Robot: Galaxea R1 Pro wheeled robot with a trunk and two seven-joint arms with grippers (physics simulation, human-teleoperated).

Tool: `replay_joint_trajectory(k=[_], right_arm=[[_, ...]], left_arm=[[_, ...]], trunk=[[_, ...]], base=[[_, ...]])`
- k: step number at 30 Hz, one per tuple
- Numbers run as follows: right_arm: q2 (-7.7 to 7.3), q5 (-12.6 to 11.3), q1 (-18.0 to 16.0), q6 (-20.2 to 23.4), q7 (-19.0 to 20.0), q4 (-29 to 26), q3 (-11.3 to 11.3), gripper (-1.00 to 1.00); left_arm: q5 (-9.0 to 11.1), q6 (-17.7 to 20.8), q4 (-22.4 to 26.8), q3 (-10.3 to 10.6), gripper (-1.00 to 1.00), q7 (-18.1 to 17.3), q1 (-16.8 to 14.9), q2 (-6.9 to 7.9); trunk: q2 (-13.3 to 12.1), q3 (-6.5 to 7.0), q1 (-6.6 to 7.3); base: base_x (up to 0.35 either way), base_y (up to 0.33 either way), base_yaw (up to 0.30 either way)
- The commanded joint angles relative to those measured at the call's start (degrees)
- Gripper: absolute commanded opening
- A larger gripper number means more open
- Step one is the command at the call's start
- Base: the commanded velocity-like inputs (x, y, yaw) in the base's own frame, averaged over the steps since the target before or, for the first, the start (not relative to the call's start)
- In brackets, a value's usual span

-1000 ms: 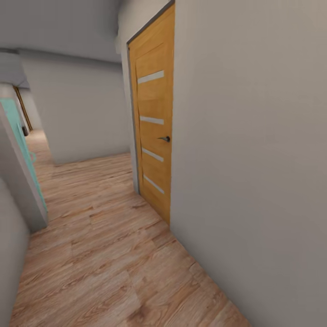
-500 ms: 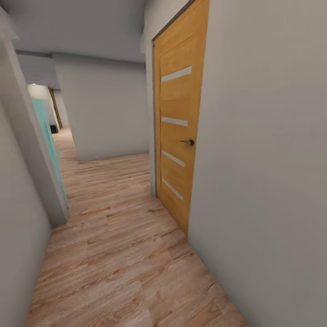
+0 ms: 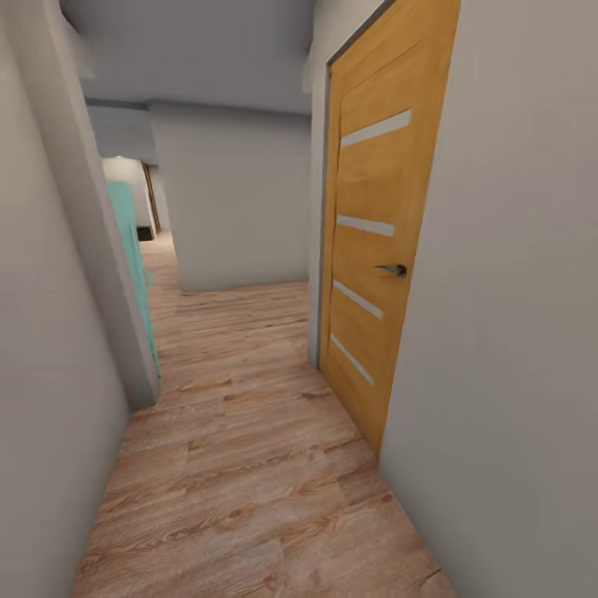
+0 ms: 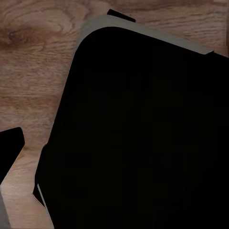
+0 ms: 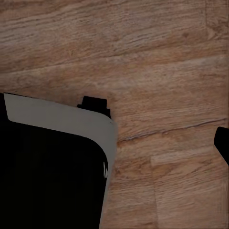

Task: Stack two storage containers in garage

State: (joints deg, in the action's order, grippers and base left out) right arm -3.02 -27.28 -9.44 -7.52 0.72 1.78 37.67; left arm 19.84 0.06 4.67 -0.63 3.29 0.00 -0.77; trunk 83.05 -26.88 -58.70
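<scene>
You are looking down a narrow hallway whose light wood plank floor (image 3: 249, 465) runs from under the camera away toward a white wall at the far end. The boards meet plain walls on both sides and pass the foot of a light-wood door (image 3: 370, 274) with four frosted strips on your right. Both wrist views look onto the same plank flooring (image 5: 162, 71), with a black, grey-edged part of the robot's body (image 4: 143, 133) over it.
</scene>
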Motion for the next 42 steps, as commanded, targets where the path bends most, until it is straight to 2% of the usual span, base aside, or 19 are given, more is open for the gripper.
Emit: replay_joint_trajectory(k=[1, 31, 42], right_arm=[[0.03, -0.5, -0.1, -0.3, 0.1, 0.2, 0.5, 1.00], [0.03, -0.6, -0.1, -0.3, 0.1, 0.2, 0.4, 1.00], [0.05, -1.2, -0.1, -0.1, 0.2, 0.2, 0.1, 1.00]], left_arm=[[0.2, 0.0, 0.1, 0.0, 1.00, 0.2, 0.0, -0.02], [0.2, -0.3, 0.1, -0.1, 1.00, 0.2, 0.0, -0.02], [0.2, -0.3, 0.1, 0.0, 1.00, 0.1, 0.0, -0.11]], trunk=[[0.0, -0.05, -0.03], [0.0, -0.05, -0.03], [0.0, -0.05, -0.03]], base=[[0.322, 0.000, 0.274], [0.322, 0.000, 0.273], [0.322, 0.000, 0.058]])
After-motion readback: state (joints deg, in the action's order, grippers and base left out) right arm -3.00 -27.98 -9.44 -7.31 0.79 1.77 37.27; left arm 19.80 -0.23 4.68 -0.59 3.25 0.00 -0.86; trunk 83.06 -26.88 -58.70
